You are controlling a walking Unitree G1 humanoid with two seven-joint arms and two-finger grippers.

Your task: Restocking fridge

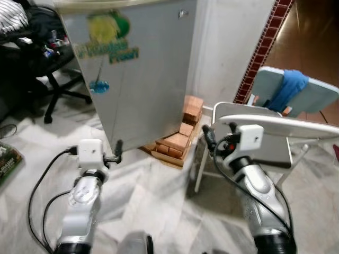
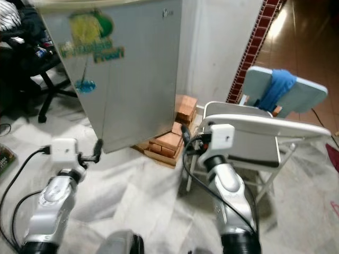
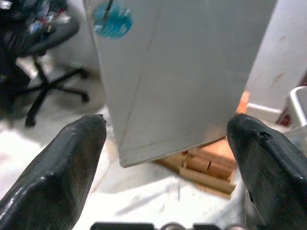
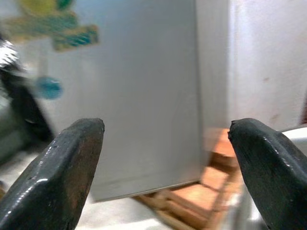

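Note:
A grey fridge (image 1: 143, 79) stands straight ahead with its door partly open and green and blue stickers (image 1: 108, 37) on the front. My left gripper (image 1: 117, 151) hovers low in front of the door's lower left part, open and empty. The left wrist view looks between its fingers (image 3: 62, 167) at the door's bottom edge. My right gripper (image 1: 208, 136) is raised to the right of the fridge, near its lower right corner, also open with nothing held. Its fingers (image 4: 62, 167) frame the fridge door (image 4: 144, 96) and the white wall beside it.
The fridge rests on a stack of bricks and wooden slats (image 1: 177, 143). A white folding chair (image 1: 275, 127) stands close by my right arm, and a second chair with a blue cloth (image 1: 290, 87) is behind it. A black office chair (image 1: 47, 69) is at the left.

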